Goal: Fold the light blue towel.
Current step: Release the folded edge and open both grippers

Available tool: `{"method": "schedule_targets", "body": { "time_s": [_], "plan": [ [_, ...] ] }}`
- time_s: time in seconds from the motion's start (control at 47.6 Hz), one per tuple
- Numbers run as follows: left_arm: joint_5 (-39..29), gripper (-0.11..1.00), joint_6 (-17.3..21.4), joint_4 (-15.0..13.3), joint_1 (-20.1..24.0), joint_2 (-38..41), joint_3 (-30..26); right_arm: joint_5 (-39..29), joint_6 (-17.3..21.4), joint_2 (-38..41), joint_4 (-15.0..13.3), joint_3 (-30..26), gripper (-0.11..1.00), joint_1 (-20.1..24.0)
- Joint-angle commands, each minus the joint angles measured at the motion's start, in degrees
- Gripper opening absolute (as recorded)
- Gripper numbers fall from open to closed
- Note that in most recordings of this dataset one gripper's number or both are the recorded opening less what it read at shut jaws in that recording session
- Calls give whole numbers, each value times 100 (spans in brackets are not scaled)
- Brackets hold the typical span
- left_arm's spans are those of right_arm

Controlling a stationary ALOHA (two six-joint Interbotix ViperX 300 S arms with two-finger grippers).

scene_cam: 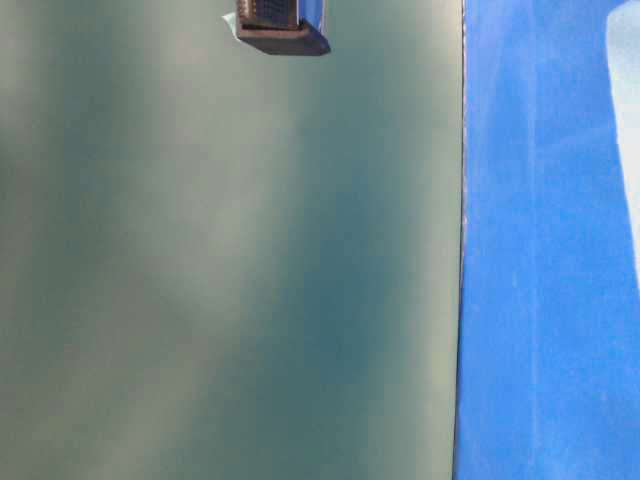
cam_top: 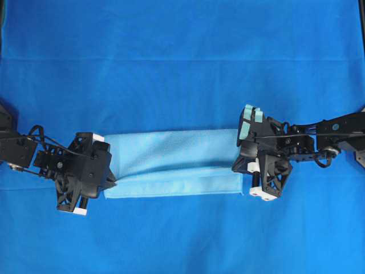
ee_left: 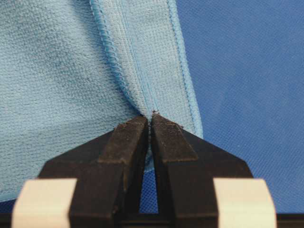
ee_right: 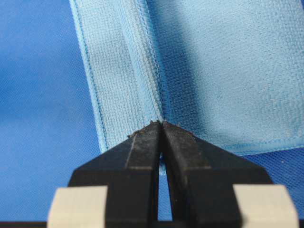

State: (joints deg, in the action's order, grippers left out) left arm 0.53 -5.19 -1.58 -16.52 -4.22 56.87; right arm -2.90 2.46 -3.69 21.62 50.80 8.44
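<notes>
where the left tool point(ee_left: 150, 118) meets the cloth, its two black fingers are pressed together on a pinched ridge of the light blue towel point(ee_left: 61, 90), right at a stitched hem; the right tool point(ee_right: 161, 126) is clenched the same way on a fold at the opposite end. both tools carry pale blocks behind the black fingertips (cream-coloured in the wrist views).

from overhead the left tool point(cam_top: 111, 181) sits at the towel's left end and the right tool point(cam_top: 244, 166) at its right end, with the towel point(cam_top: 177, 162) stretched between them as a long horizontal band near the middle of the worktop. a narrower strip runs along its near edge, set off from the wider part behind it by a shadowed crease.

the towel has a fine, nubbly woven texture and a slightly darker overlocked hem. under it lies a deep royal-blue covering point(cam_top: 182, 57) with a tight, smooth weave and a faint straight crease running across it farther back.

the table-level view shows mostly a blurred grey-green surface point(scene_cam: 230, 260), the blue covering point(scene_cam: 540, 300) at the right, and a dark object point(scene_cam: 280, 28) at the top edge that i cannot identify.
</notes>
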Motion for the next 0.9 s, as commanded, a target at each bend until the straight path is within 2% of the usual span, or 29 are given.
{"method": "schedule_targets", "body": {
  "time_s": [0.0,0.063,0.105,0.294,0.336,0.378,0.462,0.631,0.883],
  "plan": [
    [26,3,-44,-9,53,-44,-79,53,-9,-53,53,-88,3,18],
    [0,4,-79,-9,88,-53,-88,62,-9,-53,97,-97,3,18],
    [-9,10,-105,-9,88,-62,-79,62,-9,-53,114,-97,9,18],
    [-185,64,-105,-9,79,-299,-114,0,-18,-79,114,-185,61,79],
    [-290,74,-114,-9,62,-396,-123,-44,-18,-114,114,-211,66,105],
    [-431,80,-114,-9,44,-527,-132,-88,-26,-176,114,-237,64,149],
    [-729,76,-114,-9,-9,-817,-149,-220,-26,-360,114,-290,59,220],
    [-1055,64,-35,0,-9,-1433,-97,-264,-44,-782,0,-246,60,237],
    [-1055,61,0,9,606,-1705,35,-158,-70,-993,-325,-114,60,-369]
  ]
}}
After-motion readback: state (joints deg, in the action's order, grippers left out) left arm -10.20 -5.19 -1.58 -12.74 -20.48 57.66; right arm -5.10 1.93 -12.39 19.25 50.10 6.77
